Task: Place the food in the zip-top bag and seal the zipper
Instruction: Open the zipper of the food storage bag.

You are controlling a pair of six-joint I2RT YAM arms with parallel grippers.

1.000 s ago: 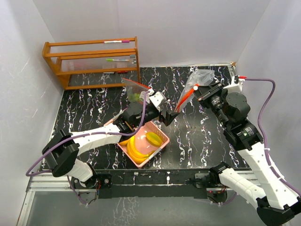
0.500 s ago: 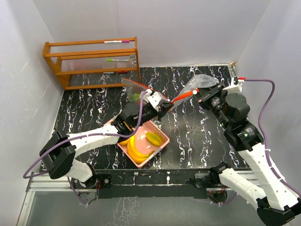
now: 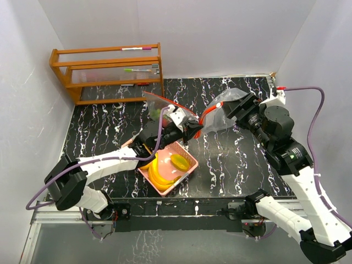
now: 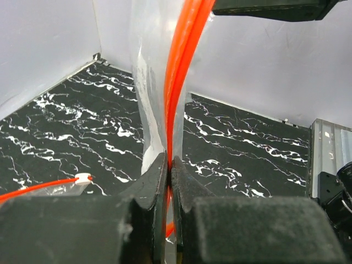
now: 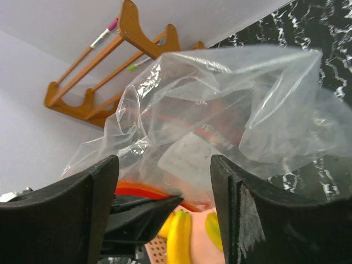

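Note:
The clear zip-top bag [image 3: 221, 114] hangs in the air between the two arms, its orange-red zipper [image 4: 177, 71] running up from my left gripper [image 4: 169, 160]. That left gripper [image 3: 195, 128] is shut on the zipper strip, and the plastic [image 4: 147, 82] hangs beside it. My right gripper [image 3: 233, 105] is open. Its fingers [image 5: 88, 209] stand apart on either side of the crumpled bag [image 5: 220, 110] without pinching it. The food shows as a yellow banana bunch [image 3: 157, 175] and a yellow-green mango-like fruit [image 3: 179, 161] in the pink basket [image 3: 190, 165]. Bananas [image 5: 181, 236] also show under the bag.
A second clear bag [image 3: 159, 105] with a red zipper and green pieces inside lies behind the left arm; its white slider [image 4: 83, 177] shows on the black marble table [image 3: 231, 159]. A wooden rack [image 3: 107, 74] stands at the back left. White walls enclose the table.
My left gripper has shut on the zipper strip. My right gripper has let go and opened. The bag has sagged down toward the left gripper.

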